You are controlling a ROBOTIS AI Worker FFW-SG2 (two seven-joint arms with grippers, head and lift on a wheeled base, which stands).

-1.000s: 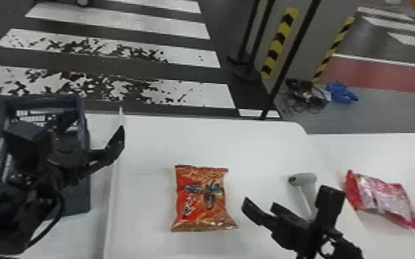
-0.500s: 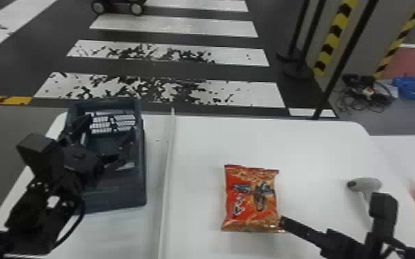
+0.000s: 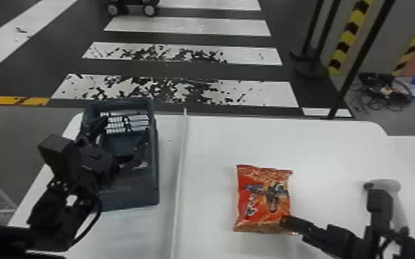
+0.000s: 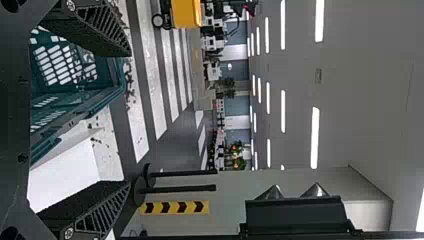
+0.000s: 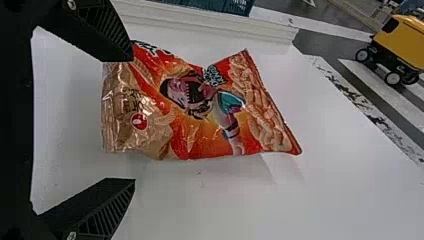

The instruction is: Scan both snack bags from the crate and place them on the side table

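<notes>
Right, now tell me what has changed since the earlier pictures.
The head view has swung left. The left gripper has moved left, from beyond the crate's right side to over the crate. The right gripper has moved left to the near right corner of the orange snack bag. Nothing was taken hold of or let go. Crate, bag and scanner stayed put.

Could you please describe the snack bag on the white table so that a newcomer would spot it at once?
Find the big white table, then the raised white strip beside the dark crate. Across the strip from the crate lies the snack bag, between the strip and the grey scanner. Its shiny red-orange wrapper sets it apart from the plain scanner and the dark crate.
</notes>
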